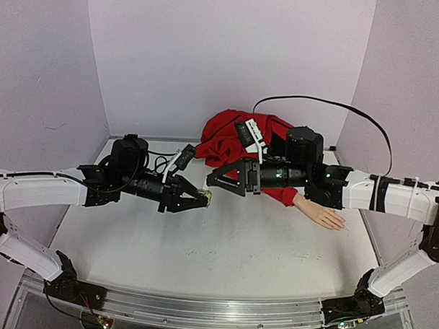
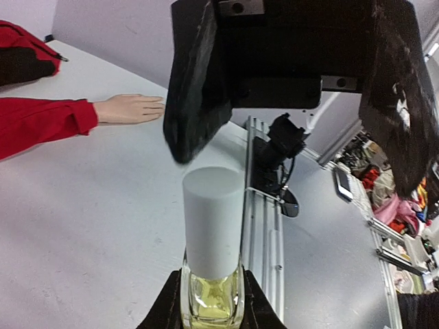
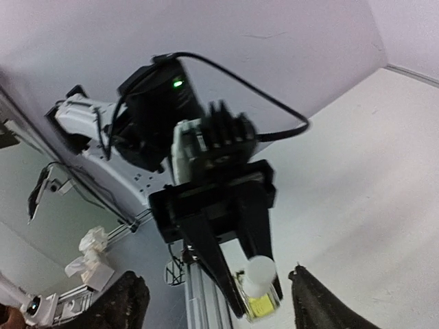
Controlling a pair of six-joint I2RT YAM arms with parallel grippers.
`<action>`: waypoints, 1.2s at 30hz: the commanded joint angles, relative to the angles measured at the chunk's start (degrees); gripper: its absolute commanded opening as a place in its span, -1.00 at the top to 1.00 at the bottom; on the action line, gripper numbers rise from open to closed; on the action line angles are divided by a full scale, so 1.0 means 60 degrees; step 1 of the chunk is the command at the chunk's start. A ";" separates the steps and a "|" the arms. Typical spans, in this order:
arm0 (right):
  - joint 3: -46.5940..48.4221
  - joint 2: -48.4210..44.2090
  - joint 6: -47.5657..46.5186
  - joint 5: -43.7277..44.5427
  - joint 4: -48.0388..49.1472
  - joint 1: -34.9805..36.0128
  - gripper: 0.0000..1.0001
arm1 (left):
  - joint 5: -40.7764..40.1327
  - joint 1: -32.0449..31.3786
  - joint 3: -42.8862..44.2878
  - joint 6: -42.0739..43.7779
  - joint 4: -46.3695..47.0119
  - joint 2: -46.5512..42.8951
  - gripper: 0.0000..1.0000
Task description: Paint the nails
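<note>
My left gripper is shut on the glass body of a small clear yellowish bottle with a white cap, held above the table. My right gripper is open and faces the bottle's cap from close by; its black fingers spread wide just beyond the cap. In the right wrist view the bottle sits between my right gripper's jaws, apart from both. The pale mannequin hand lies flat out of a red sleeve, under the right arm. Its nails are too small to make out.
The red jacket is bunched at the back centre against the wall. A black cable loops above the right arm. The metal rail runs along the table's near edge. Pale walls enclose the left, back and right sides.
</note>
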 commanded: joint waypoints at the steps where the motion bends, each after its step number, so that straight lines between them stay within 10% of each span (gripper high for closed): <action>1: 0.0274 0.0383 0.0031 -0.2093 0.1504 0.0072 -0.31 | 0.2375 -0.0003 0.0847 -0.0226 0.0601 0.0302 1.00; 27: 0.0430 0.0903 0.0401 -0.2076 0.2029 0.0075 0.57 | 0.3276 -0.0128 0.1080 -0.0001 0.0594 0.0641 1.00; 36: 0.0219 0.1175 0.0418 -0.1378 0.2009 0.0504 1.00 | 0.1240 -0.0105 0.1006 -0.0011 0.0576 0.0294 1.00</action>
